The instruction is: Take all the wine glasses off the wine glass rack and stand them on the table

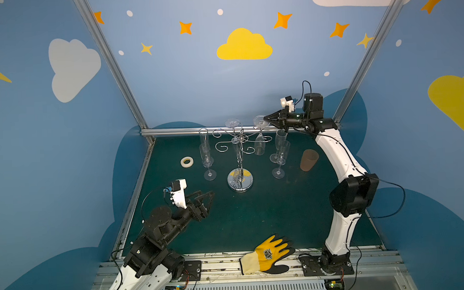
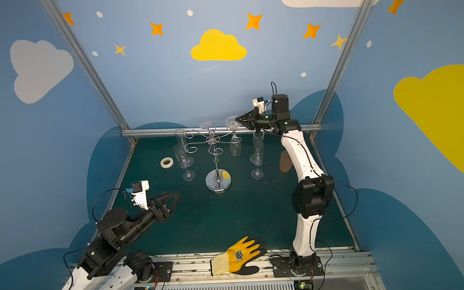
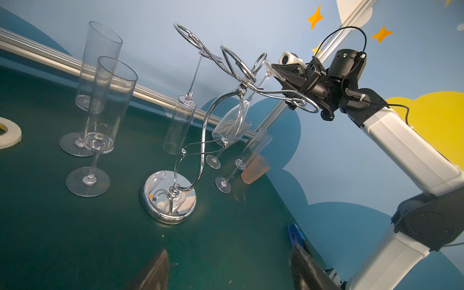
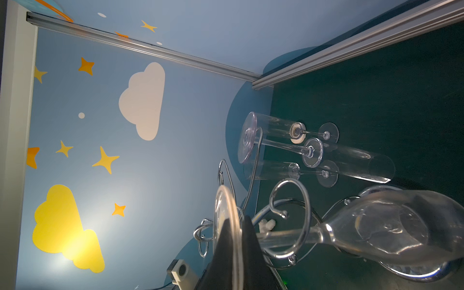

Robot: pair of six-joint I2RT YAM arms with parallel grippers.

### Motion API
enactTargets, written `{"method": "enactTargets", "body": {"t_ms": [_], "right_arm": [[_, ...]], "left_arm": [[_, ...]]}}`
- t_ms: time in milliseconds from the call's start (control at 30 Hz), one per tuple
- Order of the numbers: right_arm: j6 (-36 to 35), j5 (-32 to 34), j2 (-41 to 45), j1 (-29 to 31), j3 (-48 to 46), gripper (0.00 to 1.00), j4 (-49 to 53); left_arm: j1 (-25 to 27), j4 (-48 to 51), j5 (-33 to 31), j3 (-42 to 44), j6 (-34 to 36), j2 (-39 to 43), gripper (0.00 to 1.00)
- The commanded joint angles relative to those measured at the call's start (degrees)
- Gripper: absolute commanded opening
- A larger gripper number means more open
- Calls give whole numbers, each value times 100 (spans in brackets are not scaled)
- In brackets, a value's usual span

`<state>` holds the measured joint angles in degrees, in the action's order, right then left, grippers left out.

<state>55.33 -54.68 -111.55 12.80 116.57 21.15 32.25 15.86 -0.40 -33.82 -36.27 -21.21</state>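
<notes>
Pinching the foot of the wine glass [image 1: 260, 146], the right tool [image 1: 267, 120] has its jaws together on the rim of that clear disc. It sits up high, at about 1 o'clock from the pole of the wine glass rack [image 1: 244, 183] in both top views.

The glass hangs upside down, foot on top and bowl below. Its long axis is tipped off vertical, so the bowl swings in toward the pole, roughly 7 o'clock from the foot. From the tool, then, the whole glass lies out at 9 o'clock and down.

The right wrist view shows it plainly: the foot edge-on at the tool's black tips, the stem running away through a chrome curl of the rack, the bowl beyond. That's the relation that matters. The stem is threaded in the spiral, so the glass probably has to slide out through the curl's open side rather than lift straight up. Which side is open is hard to tell from here.

The right arm is clearly the one at the glass. The left tool [image 1: 211, 200] sits low over the worktop [image 1: 254, 219] at about 7 o'clock from the rack's mirrored base, well apart, jaws spread wide with nothing between them.

A flute [image 1: 232, 123] hangs from a neighbouring arm at 12 o'clock, near enough that a careless pull could rattle it.
</notes>
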Motion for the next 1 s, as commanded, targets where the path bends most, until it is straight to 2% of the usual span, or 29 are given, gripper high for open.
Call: {"method": "enactTargets", "body": {"t_ms": [0, 400, 967], "right_arm": [[-62, -148, 239, 33, -106, 0, -137], [39, -184, 34, 280, 129, 0, -199], [22, -12, -851, 537, 1486, 0, -93]], "left_arm": [[-9, 0, -21, 69, 46, 38, 75], [-13, 80, -74, 104, 48, 153, 76], [-8, 171, -151, 113, 112, 274, 76]]}}
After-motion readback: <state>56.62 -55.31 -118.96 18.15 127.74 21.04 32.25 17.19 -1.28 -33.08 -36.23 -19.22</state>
